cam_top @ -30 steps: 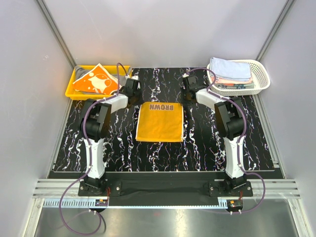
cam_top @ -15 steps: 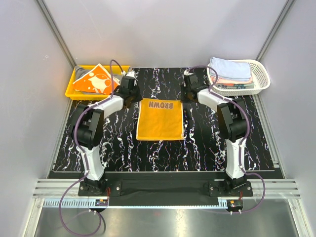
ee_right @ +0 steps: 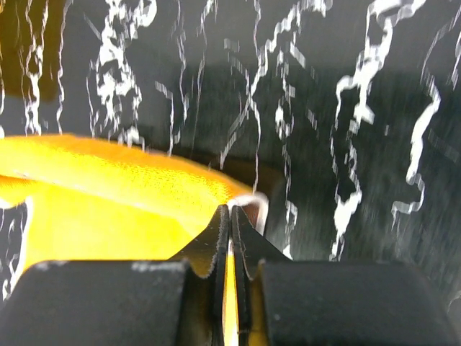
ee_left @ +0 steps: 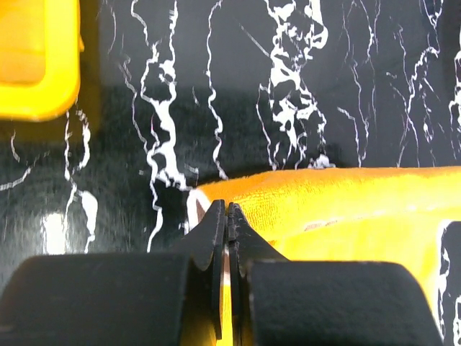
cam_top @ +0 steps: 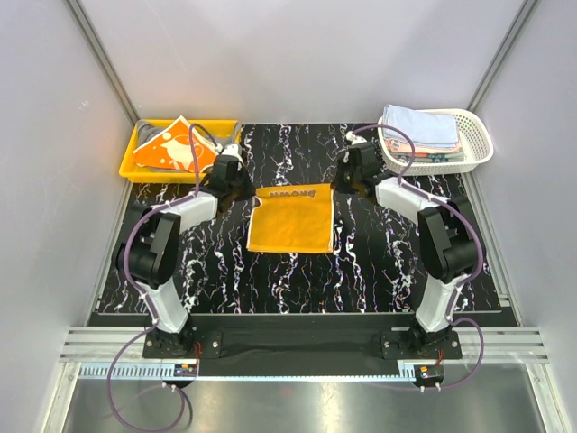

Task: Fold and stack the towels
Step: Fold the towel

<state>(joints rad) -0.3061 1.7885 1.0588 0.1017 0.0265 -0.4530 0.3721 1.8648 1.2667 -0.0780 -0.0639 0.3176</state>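
The tabletop [cam_top: 379, 262] is coloured black, and it is crossed by white veins like marble. The orange-yellow towel [cam_top: 290, 225] is marked with a row of dull brownish letters [cam_top: 293, 192], and a thin white edging is seen at its corners (most clearly in the wrist views). The tray [cam_top: 129, 169] is plain yellow. The patterned towel [cam_top: 171, 149] in it is orange, with white round spots and curved shapes. The basket [cam_top: 480, 149] is white and made as a lattice. The top towel [cam_top: 422, 126] there is light blue, and thin layers of pink and orange are shown under it. The left gripper [ee_left: 226, 209] and the right gripper [ee_right: 230, 210] are black, the arms [cam_top: 171, 289] white and black, the cables [cam_top: 122, 379] purple.
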